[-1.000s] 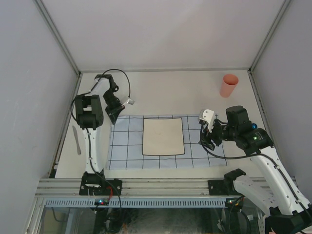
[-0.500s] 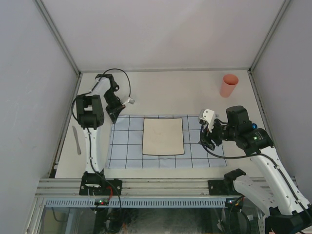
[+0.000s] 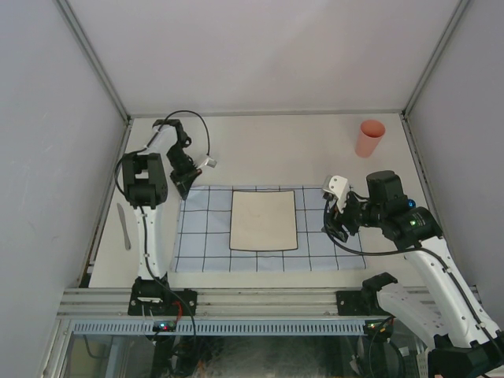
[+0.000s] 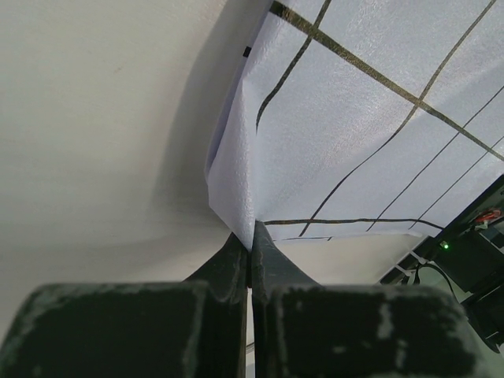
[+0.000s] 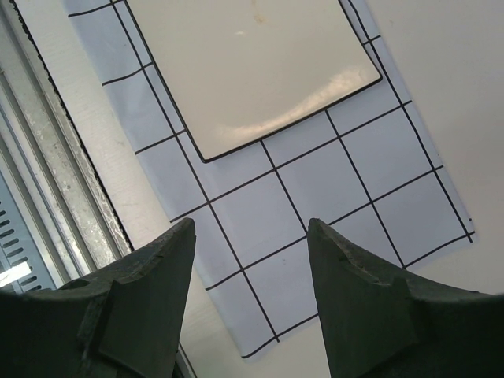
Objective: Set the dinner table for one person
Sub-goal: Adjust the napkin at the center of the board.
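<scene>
The tabletop (image 3: pixel 276 150), an off-white surface edged by grey rails and pale walls, is seen stretching away from the bases of both arms. A light-blue cloth (image 3: pixel 201 236) with a dark grid is laid on its near middle, and a cream square plate (image 3: pixel 264 220) with a dark rim is set on the middle of the cloth. The cloth's far left corner is pinched by the left hand (image 4: pixel 250 250), whose fingers are pressed together on the fabric. That corner is raised off the surface in a small peak. The right hand (image 5: pixel 250 232) is held above the right part of the cloth, its fingers spread apart over the grid. A pink cup (image 3: pixel 369 138) is stood upright near the far right corner, well apart from the cloth. A pale, slim utensil (image 3: pixel 124 226) is laid near the left rail, on the outer side of the left arm; its kind cannot be told.
</scene>
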